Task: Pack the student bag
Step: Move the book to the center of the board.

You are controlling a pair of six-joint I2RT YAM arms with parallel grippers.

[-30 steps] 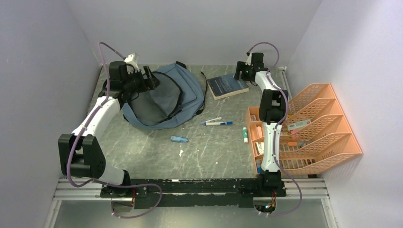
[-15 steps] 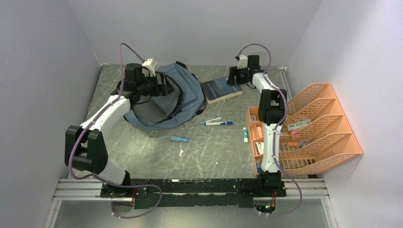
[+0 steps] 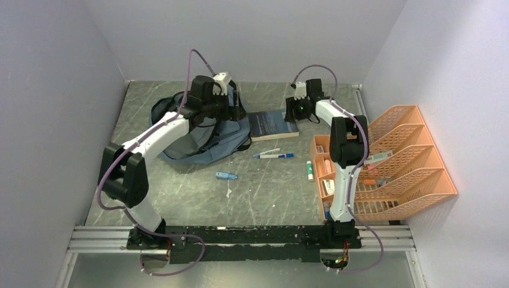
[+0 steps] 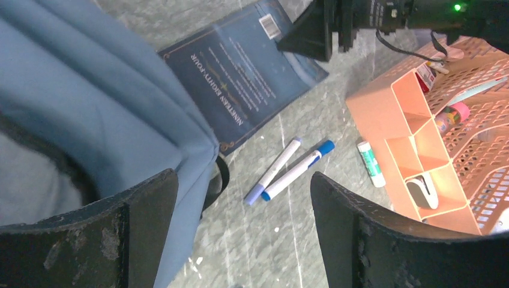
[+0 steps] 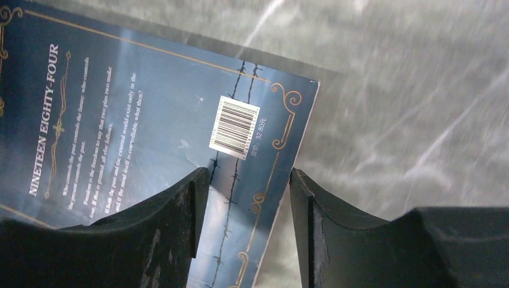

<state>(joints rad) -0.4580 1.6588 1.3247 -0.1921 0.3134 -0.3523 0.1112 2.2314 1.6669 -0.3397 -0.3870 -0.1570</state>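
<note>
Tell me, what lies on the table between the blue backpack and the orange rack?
In the top view, a dark blue book and two markers lie between the backpack and the rack.

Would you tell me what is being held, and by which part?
Right gripper: jaws straddle the book's barcode edge, grip uncertain. Left gripper: open, student bag fabric against one jaw.

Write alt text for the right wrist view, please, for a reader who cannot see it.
The right pincer, jaws apart, is poised over the edge of a dark blue paperback, Nineteen Eighty-Four, near its white barcode, on a grey marbled table.
</note>
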